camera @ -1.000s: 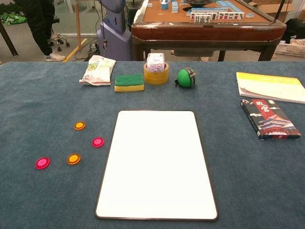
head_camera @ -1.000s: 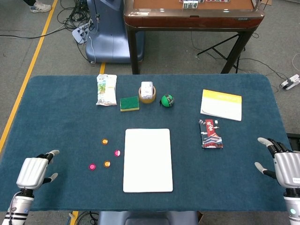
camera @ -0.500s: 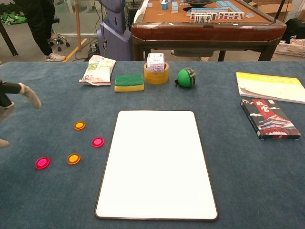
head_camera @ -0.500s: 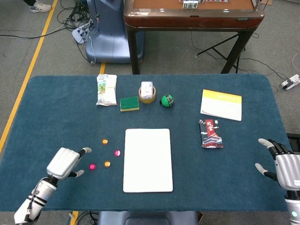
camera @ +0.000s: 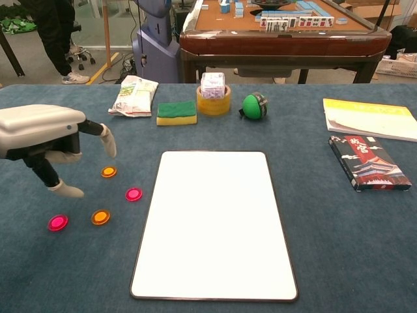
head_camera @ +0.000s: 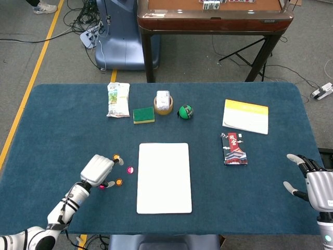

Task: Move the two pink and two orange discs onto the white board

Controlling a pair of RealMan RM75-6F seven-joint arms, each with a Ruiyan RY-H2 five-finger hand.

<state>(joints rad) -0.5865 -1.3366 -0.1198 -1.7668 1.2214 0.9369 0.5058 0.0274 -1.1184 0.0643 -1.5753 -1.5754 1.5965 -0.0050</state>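
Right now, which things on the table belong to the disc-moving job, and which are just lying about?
Job: two pink discs, two orange discs, white board, left hand.

Lying about: green sponge, green ball, tape roll, snack packet, yellow booklet, dark box.

I'm working in what looks like a robot lab/test room: blue-cloth table point(head_camera: 62, 114), grey carpet floor w/ yellow tape line point(head_camera: 32, 78), loose cables point(head_camera: 78, 21), mahjong table point(camera: 287, 32) behind, blue machine base point(head_camera: 122, 36).
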